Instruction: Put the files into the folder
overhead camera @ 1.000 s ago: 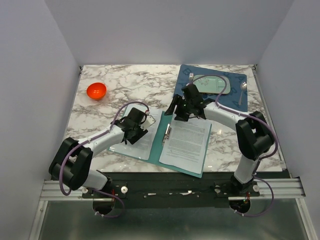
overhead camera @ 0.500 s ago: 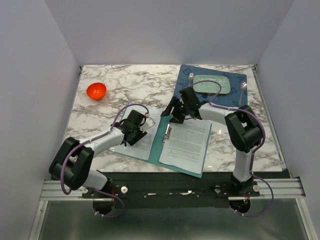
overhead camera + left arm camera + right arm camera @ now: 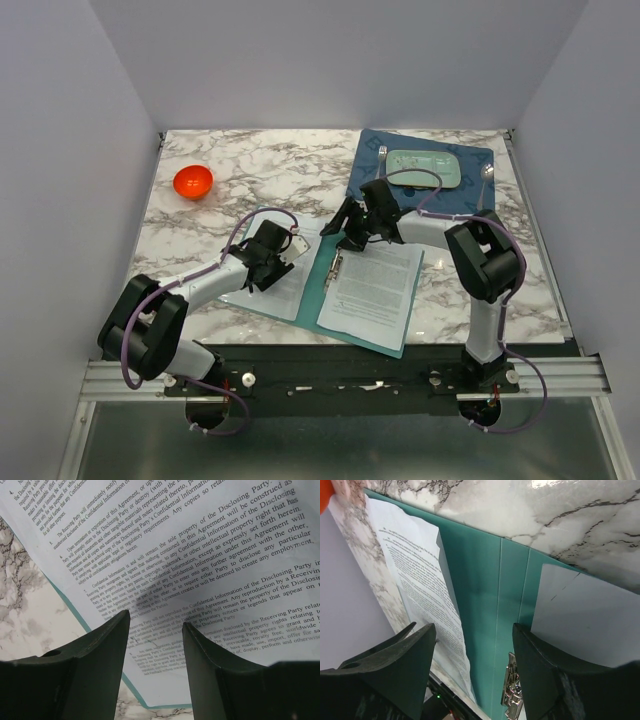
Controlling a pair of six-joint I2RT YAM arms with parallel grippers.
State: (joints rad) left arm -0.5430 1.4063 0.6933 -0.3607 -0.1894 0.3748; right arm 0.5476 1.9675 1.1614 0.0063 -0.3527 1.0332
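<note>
The marbled bench [image 3: 250,170] is carrying the folder [image 3: 326,288], lying open near the front edge with its spine running near-to-far and its far end leaning right. The files [image 3: 375,285] are lying on both leaves. The left claw [image 3: 156,619] is hovering spread over the left sheet, and the right claw [image 3: 472,630] is gaping above the spine.

Right wrist view: folder [image 3: 485,580] runs off bottom edge; clip [image 3: 512,687], between fingers of right gripper [image 3: 472,630], cut there too. Files [image 3: 420,580] left of fingers partly behind left finger; files right of fingers run off frame, no print discernible. Bowl [image 3: 325,490]: only orange corner, far upper left.
Left wrist view: files run off top and right; lines just ahead of left gripper [image 3: 155,622] shaded, unreadable; folder mere teal sliver.
Top view: print too small to read.
</note>
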